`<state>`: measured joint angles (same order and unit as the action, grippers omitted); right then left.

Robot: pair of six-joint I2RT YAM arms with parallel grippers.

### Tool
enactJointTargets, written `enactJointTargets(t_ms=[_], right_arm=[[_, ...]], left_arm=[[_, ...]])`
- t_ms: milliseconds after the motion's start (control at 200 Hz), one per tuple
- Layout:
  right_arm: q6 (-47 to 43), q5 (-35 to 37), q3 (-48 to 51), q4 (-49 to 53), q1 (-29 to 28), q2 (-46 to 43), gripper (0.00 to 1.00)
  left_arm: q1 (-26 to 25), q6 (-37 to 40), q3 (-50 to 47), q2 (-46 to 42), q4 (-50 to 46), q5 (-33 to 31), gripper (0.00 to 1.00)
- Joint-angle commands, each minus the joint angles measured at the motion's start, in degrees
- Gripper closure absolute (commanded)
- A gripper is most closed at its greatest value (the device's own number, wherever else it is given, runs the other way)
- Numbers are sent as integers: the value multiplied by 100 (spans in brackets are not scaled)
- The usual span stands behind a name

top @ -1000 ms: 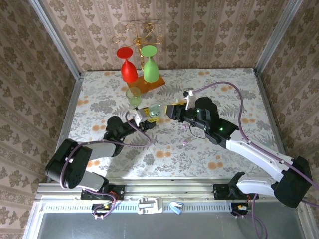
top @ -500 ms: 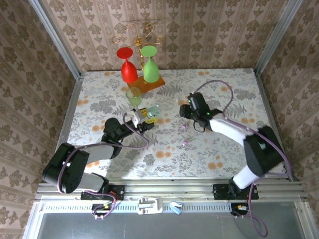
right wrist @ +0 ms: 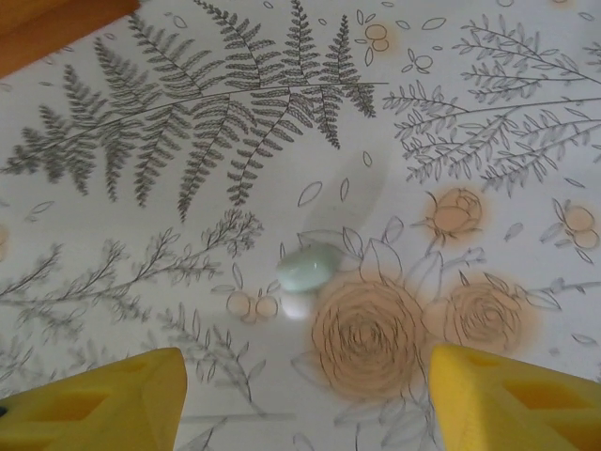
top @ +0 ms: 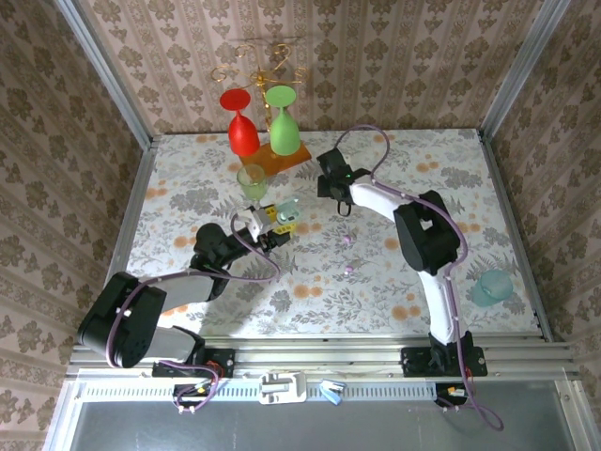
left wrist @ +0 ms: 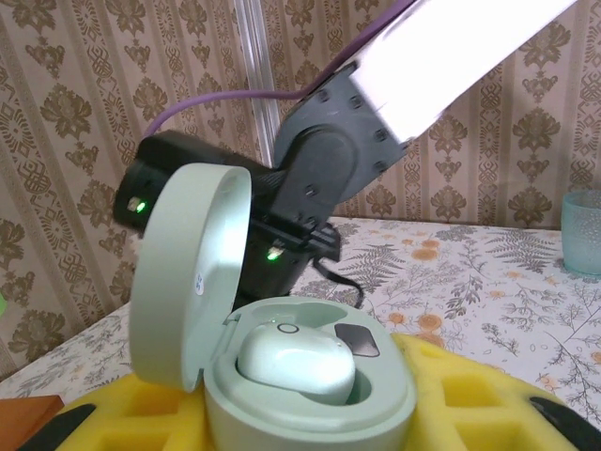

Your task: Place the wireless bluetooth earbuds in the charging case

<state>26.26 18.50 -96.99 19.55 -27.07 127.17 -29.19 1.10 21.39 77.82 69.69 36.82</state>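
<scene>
While right gripper's (right wrist: 305, 404) jaws stand apart, pale earbud (right wrist: 305, 268) lies ahead between them, long axis roughly crosswise; left gripper (left wrist: 300, 418) clamps charging case (left wrist: 216, 282).

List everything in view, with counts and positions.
wine glasses: 2, red and green, upside down on orange base, far edge
wire stand: 1, gold, behind the glasses
tumbler: 1, pale green, in front of the glasses
cup: 1, teal, right side of table
charging case: 1, mint, lid open, in left gripper
seated earbud: 1, pale, inside the case
loose earbud: 1, pale mint, on the table
lilac specks: 2, mid-table, too small to identify
left gripper: shut on charging case
right gripper: open, over loose earbud
</scene>
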Motion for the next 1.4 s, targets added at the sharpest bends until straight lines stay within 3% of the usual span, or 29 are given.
enactJointTargets(t_ms=[0, 540, 955, 1140, 1395], right_arm=[[-147, 378, -710, 886, 82, 446, 33], [-367, -47, -2585, 2082, 220, 1629, 54], [-420, -343, -2875, 2288, 275, 1792, 75], [-536, -422, -2055, 1764, 270, 1179, 74], [-771, -603, 920, 248, 272, -792, 74]], left_arm=[[10, 21, -64, -119, 116, 45, 80], [10, 4, -103, -52, 196, 45, 80], [19, 15, -82, -79, 144, 43, 80], [19, 13, -72, -91, 133, 45, 80], [10, 145, -56, -180, -105, 45, 80]])
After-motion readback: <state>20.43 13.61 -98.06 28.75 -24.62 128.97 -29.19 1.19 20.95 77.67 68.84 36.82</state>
